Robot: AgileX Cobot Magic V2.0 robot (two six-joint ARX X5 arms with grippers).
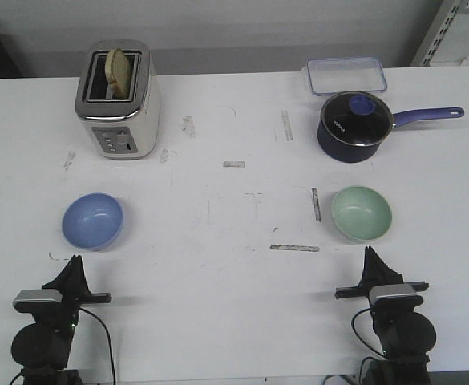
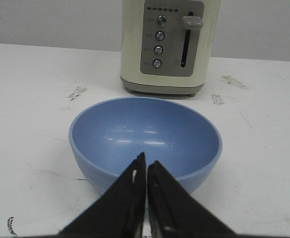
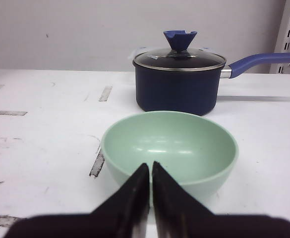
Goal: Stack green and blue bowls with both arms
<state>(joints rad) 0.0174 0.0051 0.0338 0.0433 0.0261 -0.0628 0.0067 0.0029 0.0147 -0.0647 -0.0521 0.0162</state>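
The periwinkle blue bowl [image 1: 93,220] sits upright and empty on the white table at the left; it fills the middle of the left wrist view [image 2: 145,136]. The mint green bowl [image 1: 361,212] sits upright and empty at the right, also in the right wrist view [image 3: 170,146]. My left gripper [image 1: 75,261] is shut and empty, just short of the blue bowl's near side [image 2: 145,163]. My right gripper [image 1: 368,251] is shut and empty, just short of the green bowl's near side [image 3: 150,166].
A cream toaster [image 1: 119,100] with a bread slice stands behind the blue bowl. A dark navy saucepan [image 1: 354,126] with a glass lid and long handle stands behind the green bowl. A clear blue-rimmed container [image 1: 344,74] lies at the far edge.
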